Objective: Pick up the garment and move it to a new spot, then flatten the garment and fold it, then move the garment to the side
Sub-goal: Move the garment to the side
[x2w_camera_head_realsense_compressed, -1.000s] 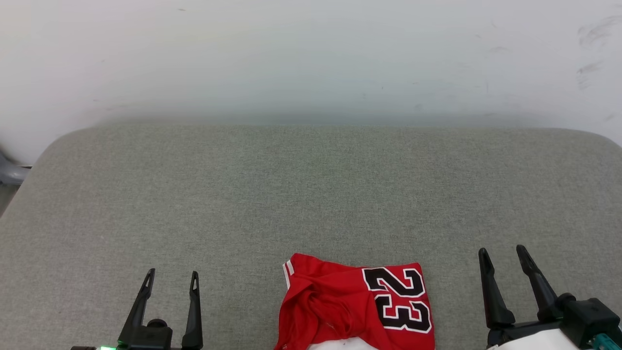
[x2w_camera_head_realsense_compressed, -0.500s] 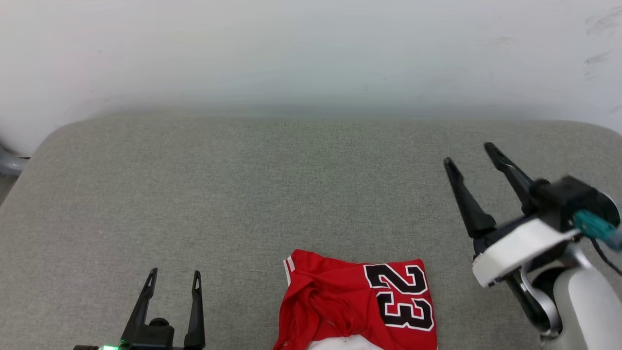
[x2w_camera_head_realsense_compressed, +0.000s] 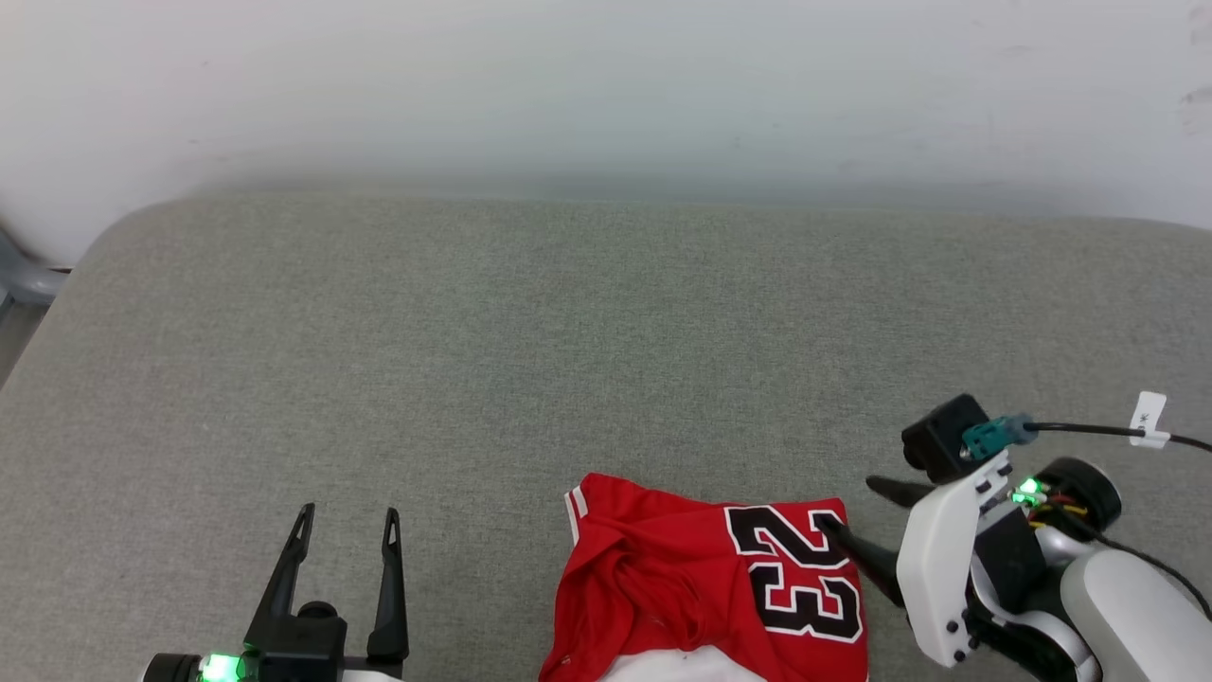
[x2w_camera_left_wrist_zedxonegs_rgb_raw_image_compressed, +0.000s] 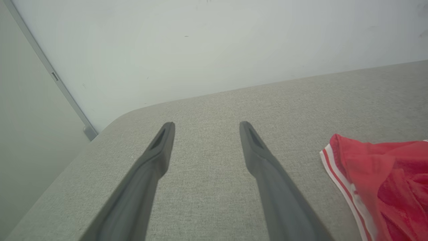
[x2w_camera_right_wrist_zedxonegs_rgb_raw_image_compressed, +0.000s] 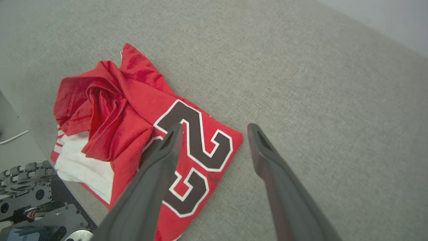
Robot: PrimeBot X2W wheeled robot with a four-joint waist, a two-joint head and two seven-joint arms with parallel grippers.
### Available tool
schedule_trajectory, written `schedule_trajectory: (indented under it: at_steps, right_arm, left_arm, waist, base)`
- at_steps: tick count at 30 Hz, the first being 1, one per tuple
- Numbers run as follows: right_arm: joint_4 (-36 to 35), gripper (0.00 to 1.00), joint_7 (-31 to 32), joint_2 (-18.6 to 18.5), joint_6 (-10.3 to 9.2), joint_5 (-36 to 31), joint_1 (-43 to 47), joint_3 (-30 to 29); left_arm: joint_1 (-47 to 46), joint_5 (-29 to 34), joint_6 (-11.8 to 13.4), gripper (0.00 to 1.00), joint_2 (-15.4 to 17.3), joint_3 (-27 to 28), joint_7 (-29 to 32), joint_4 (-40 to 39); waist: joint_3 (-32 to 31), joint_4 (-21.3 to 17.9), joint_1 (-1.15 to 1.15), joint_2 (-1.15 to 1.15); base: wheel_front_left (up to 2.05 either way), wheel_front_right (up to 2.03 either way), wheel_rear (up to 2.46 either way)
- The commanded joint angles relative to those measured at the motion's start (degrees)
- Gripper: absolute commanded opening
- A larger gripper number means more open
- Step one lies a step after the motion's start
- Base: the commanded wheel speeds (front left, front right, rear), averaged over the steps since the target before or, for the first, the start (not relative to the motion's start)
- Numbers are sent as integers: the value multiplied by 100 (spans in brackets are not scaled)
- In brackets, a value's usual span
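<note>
**Right gripper at the garment's corner, both grippers released**

Garment (x2w_camera_head_realsense_compressed: 701, 587) — a red jersey, lying bunched at the near edge of the grey fabric surface (x2w_camera_head_realsense_compressed: 568, 360), a little right of centre in my head view. The black number 23 (x2w_camera_head_realsense_compressed: 800, 583), outlined in white, faces up on its right half. The left half is rumpled into folds. Red-white striped trim (x2w_camera_head_realsense_compressed: 576, 502) shows at the far left corner, and a white patch (x2w_camera_head_realsense_compressed: 677, 671) at the near edge.

Right gripper (x2w_camera_head_realsense_compressed: 846, 502) — released, fingers spread wide, nothing between them. It points across toward my left, at the garment's far right corner. In the right wrist view one finger lies over the number and the other over bare grey fabric just past the garment's edge, so the edge runs between them. I cannot tell whether either fingertip touches the cloth. A cable with a teal plug (x2w_camera_head_realsense_compressed: 989, 438) runs off the wrist and carries a white tag (x2w_camera_head_realsense_compressed: 1149, 417). A green light glows on the wrist housing.

Left gripper (x2w_camera_head_realsense_compressed: 348, 514) — also released, fingers apart and empty, pointing away from me over bare surface. It sits to the garment's left, apart from it. The left wrist view has the striped trim at its right side, apart from both fingers.

Beyond the surface's far edge is a pale wall (x2w_camera_head_realsense_compressed: 606, 85). The surface's far corners are rounded.
</note>
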Motion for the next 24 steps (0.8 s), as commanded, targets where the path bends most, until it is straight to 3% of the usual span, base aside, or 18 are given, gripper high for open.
schedule_trajectory:
  at_steps: [1,7,18,24]
  right_arm:
    - [50,100,55,-47,-5,60,73,38]
    - [450,100,247,-103,-5,307,237,363]
    - [1380,100,-62,347,-4,488,154,1067]
    - [1692,100,-302,399,3,556,121,1523]
  left_arm:
    - [-67,-5,22,100,-18,3,-26,5]
    - [-168,4,18,100,-48,-14,-26,-10]
    - [-331,16,-17,100,-72,-51,-26,-7]
    - [-394,16,-17,100,-89,-64,-26,33]
  waist:
    - [34,25,0,0]
    - [182,113,0,0]
    - [468,275,0,0]
    - [519,335,0,0]
  base:
    - [0,0,0]
    - [0,0,0]
    - [0,0,0]
    - [0,0,0]
